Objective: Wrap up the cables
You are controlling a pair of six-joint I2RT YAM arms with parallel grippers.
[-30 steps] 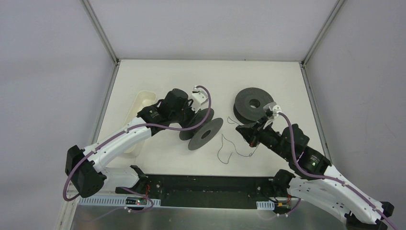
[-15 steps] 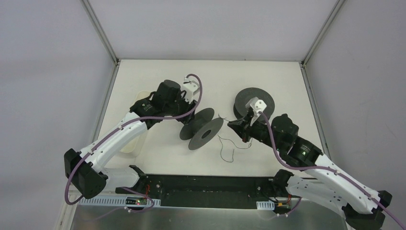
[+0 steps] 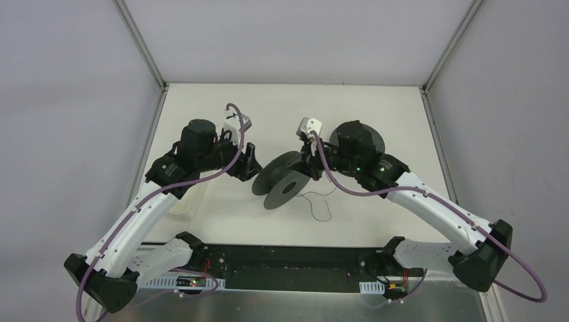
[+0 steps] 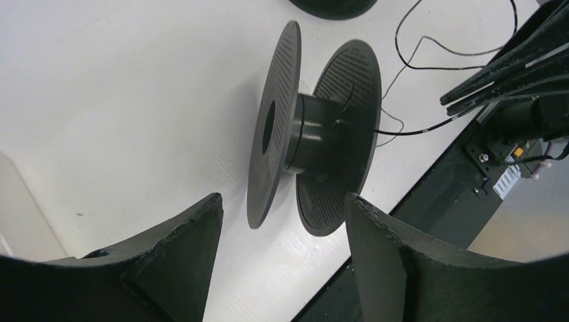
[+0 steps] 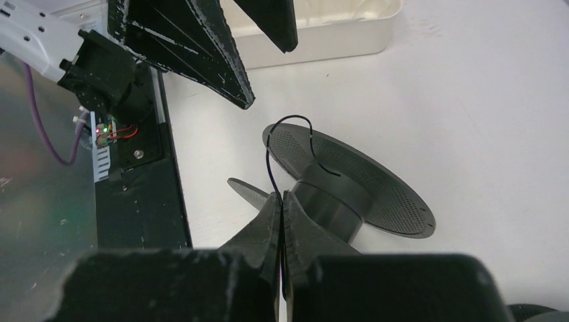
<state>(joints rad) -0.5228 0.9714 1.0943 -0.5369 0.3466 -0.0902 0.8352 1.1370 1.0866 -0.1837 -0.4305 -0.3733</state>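
Observation:
The cable (image 3: 321, 202) is a thin dark wire lying in loose curls on the white table just right of a black empty spool (image 3: 282, 181). My right gripper (image 3: 311, 166) is at the spool's right flange, shut on the cable (image 5: 268, 155). In the right wrist view the gripper (image 5: 280, 196) pinches the wire, which arcs over the flange to the spool's hub (image 5: 333, 194). My left gripper (image 3: 249, 163) is open, just left of the spool and not touching it. The left wrist view shows its gripper (image 4: 282, 201), the spool (image 4: 315, 127) and the slack cable (image 4: 402, 131).
A second black spool (image 3: 368, 139) lies flat behind the right arm. A white tray (image 3: 182, 201) sits at the left under the left arm and also shows in the right wrist view (image 5: 322, 30). The black base rail (image 3: 295, 258) runs along the near edge.
My left gripper has drawn back left, away from the spool. My right gripper has carried the cable a short way left up to the spool, and the loose curls have stayed roughly where they were.

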